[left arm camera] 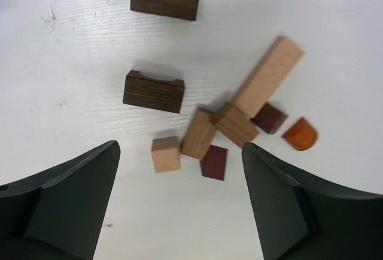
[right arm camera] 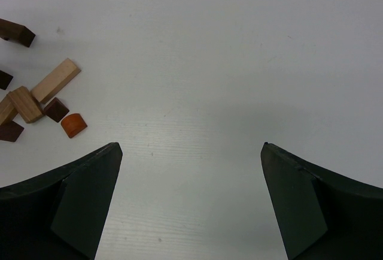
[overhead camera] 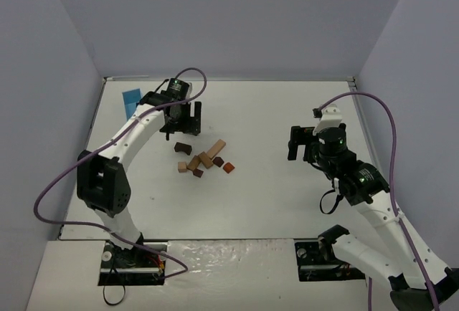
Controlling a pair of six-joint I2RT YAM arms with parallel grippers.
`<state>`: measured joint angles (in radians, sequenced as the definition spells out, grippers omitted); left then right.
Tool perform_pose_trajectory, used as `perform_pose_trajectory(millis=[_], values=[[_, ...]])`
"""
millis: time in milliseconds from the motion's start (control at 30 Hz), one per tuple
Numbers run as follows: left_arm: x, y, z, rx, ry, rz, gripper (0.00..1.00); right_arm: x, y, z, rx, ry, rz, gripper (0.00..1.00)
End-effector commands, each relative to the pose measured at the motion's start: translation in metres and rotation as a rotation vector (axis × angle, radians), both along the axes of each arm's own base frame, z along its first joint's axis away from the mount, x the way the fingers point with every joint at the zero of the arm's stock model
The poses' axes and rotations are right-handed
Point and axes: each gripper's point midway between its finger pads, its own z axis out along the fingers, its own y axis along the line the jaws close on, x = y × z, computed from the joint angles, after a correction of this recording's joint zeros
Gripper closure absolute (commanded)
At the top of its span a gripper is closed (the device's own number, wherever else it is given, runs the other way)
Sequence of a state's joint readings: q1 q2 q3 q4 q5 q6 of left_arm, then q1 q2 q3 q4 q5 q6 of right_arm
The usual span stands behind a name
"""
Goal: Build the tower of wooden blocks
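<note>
Your left gripper [overhead camera: 182, 126] wide open, empty, near wood blocks [overhead camera: 204, 159] lying loose left-centre on table [overhead camera: 272, 196], well apart from edges; long tan bar [left arm camera: 267, 75] diagonal, far end rightward. Right gripper [right arm camera: 191, 152] wide open, empty

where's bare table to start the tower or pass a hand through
Widest bare patch of the table: between the wood blocks and the right gripper. Also bare: the strip between the blocks and the table's near edge. Crowded: the scattered blocks right next to the open left gripper.
</note>
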<state>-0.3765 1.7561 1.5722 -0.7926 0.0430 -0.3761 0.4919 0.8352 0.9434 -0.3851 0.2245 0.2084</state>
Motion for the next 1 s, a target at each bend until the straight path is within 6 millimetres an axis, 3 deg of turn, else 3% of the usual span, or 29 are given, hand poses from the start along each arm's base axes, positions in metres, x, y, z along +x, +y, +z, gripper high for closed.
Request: perform_pose_trajectory(millis=[0, 200, 367, 767, 967], values=[[-0.026, -0.029, 0.034, -0.044, -0.093, 0.091, 0.19, 0.008, 0.000, 0.034, 0.056, -0.104, -0.035, 0.00], [-0.045, -0.047, 0.008, -0.038, -0.069, 0.255, 0.20, 0.004, -0.001, 0.036, 0.096, -0.113, -0.047, 0.00], [-0.053, -0.057, -0.020, -0.041, -0.024, 0.396, 0.27, 0.002, 0.001, 0.023, 0.104, -0.084, -0.050, 0.00], [-0.045, -0.080, -0.053, -0.037, -0.004, 0.563, 0.34, -0.016, 0.005, 0.017, 0.166, -0.091, 0.003, 0.00], [-0.045, -0.075, -0.066, -0.002, 0.003, 0.628, 0.39, -0.019, 0.008, 0.021, 0.175, -0.101, 0.027, 0.00]])
